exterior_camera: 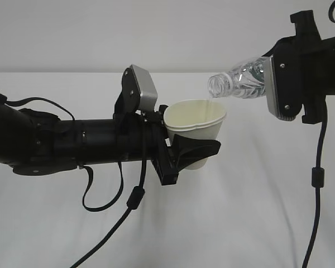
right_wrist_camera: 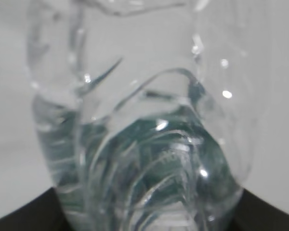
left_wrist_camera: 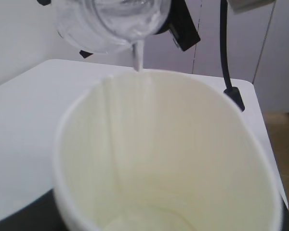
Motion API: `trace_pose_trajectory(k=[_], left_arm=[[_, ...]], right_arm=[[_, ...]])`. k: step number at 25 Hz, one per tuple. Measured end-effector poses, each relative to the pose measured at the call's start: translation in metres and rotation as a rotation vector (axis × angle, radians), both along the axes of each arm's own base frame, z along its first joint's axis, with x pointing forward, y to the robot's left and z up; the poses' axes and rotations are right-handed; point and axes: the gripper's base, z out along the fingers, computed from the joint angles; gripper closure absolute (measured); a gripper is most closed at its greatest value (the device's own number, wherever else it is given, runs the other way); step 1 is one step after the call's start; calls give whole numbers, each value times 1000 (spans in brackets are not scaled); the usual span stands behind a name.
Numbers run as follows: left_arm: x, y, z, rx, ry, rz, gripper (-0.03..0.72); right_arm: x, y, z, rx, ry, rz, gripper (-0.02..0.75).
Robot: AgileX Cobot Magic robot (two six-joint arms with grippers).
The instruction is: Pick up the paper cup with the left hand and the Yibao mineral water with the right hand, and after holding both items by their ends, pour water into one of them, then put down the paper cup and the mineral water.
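At centre frame your left hand (exterior_camera: 192, 151) has its jaws clamped on the paper cup (exterior_camera: 196, 129), upright with its mouth up. At upper right, your right hand (exterior_camera: 293, 78) grips the Yibao mineral water (exterior_camera: 240, 80), long axis near horizontal, neck pointing left over the rim. Both lifted, pouring underway; setting down remains.

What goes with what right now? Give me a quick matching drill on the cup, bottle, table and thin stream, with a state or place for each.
Things:
1. cup
2. bottle
3. table
4. stream

States:
A. tipped, mouth above the cup's rim
B. white, under both arms
C. falling from the bottle's mouth toward the cup
D. held in the left fingers, mouth up

Pairs: 1-D, 2-A, 3-B, 4-C
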Motion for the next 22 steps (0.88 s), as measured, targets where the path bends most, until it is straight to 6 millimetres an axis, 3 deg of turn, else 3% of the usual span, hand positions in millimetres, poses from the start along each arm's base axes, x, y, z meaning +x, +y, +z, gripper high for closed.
trace_pose_trajectory(k=[22], left_arm=[[0, 0, 0, 0, 0, 0, 284]], right_arm=[[0, 0, 0, -1, -1, -2, 339]])
